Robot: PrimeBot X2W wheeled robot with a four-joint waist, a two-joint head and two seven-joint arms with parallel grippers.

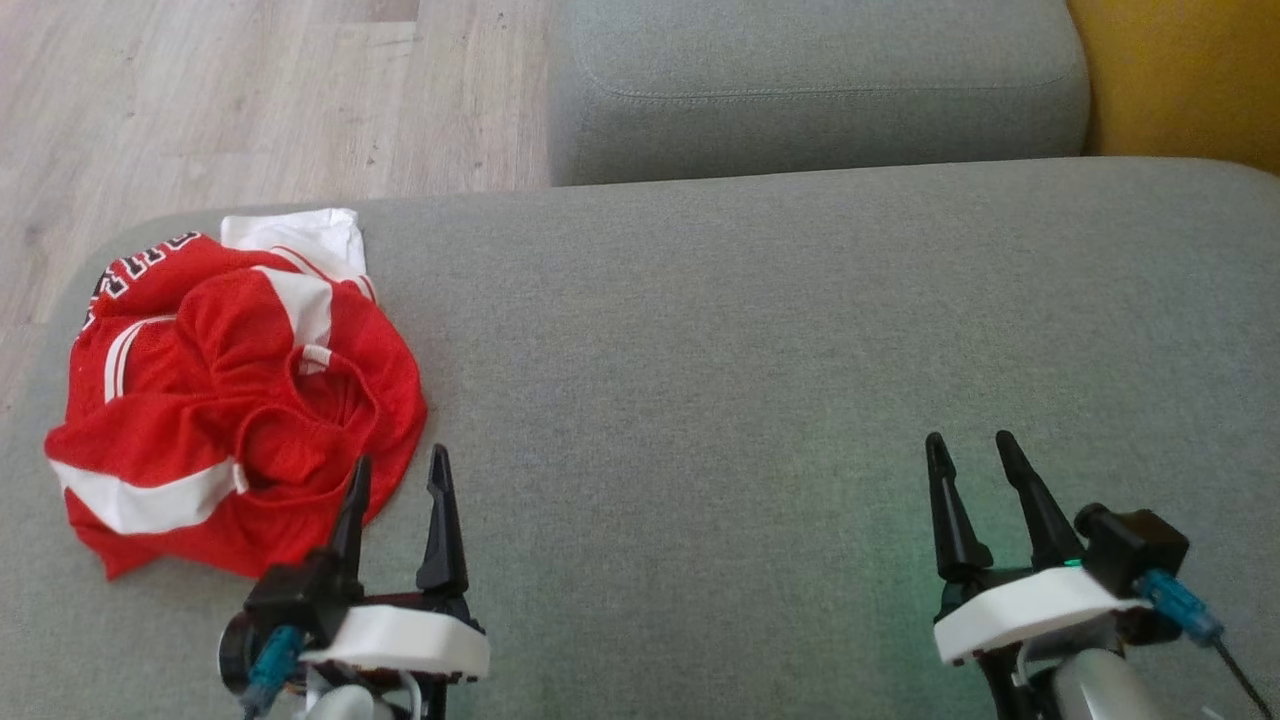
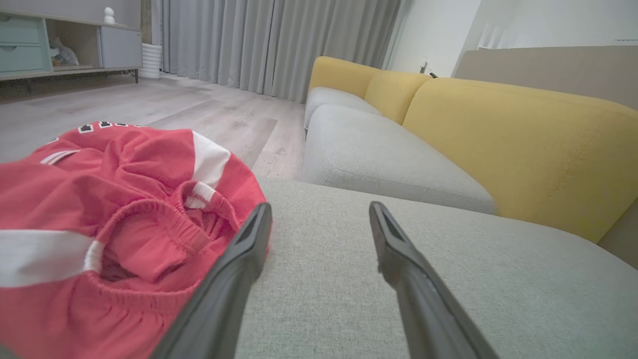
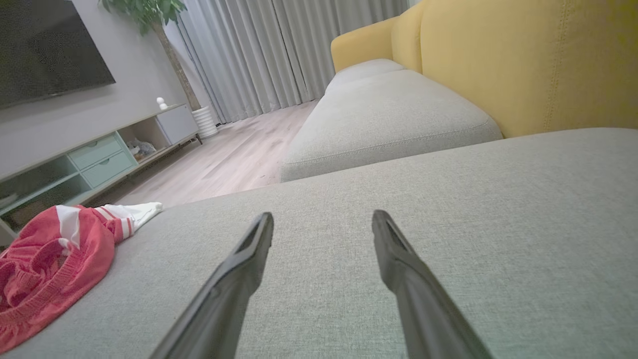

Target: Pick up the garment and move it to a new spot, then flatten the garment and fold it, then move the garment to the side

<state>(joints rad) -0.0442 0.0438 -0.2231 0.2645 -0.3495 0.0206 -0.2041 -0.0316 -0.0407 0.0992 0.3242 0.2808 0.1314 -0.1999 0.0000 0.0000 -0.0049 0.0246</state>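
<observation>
The garment [image 1: 230, 400] is a crumpled red piece with white stripes and an elastic waistband, bunched at the left end of the grey sofa cushion [image 1: 750, 350]. My left gripper [image 1: 398, 470] stands open right at the heap's near right edge, its left finger over the red cloth, nothing between its fingers. In the left wrist view the garment [image 2: 99, 224] lies to the left of the open gripper [image 2: 319, 212]. My right gripper [image 1: 968, 447] stands open over bare cushion far to the right; its wrist view shows the garment [image 3: 50, 264] at the far left and the open gripper [image 3: 321, 219].
A second grey seat cushion [image 1: 820, 90] lies beyond the near one, with yellow backrests [image 2: 523, 144] to the right. Wooden floor [image 1: 200, 100] runs past the cushion's far left edge. A low TV cabinet [image 3: 99, 154] and grey curtains [image 2: 274, 45] stand across the room.
</observation>
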